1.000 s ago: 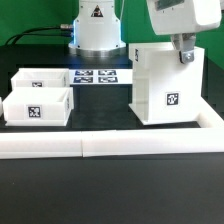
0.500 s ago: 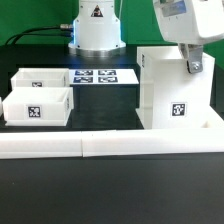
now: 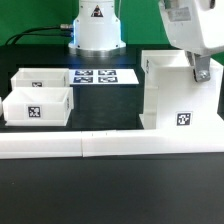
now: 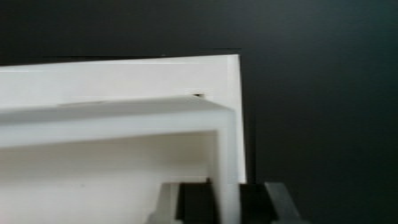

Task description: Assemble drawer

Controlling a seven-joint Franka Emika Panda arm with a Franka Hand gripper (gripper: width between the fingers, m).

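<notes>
Drawer case (image 3: 172, 95), front drawer box (image 3: 38, 108) & rear drawer box (image 3: 42, 78) all white w/ b&w square tags, marker board (image 3: 100, 76) white w/ black tags, rail (image 3: 110, 147) white, table (image 3: 110, 190) black, robot base (image 3: 95, 25) white w/ blue glow, gripper (image 4: 228, 203) fingers (image 4: 185, 205) grey

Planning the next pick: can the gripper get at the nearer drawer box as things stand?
Probably not yet: the gripper is shut on the cabinet wall. The nearer drawer box itself lies open from above.

I get bright even light, white drawer box (image 3: 172, 100) near glare, faint shadows on the black table (image 3: 110, 195), wrist view soft up close
</notes>
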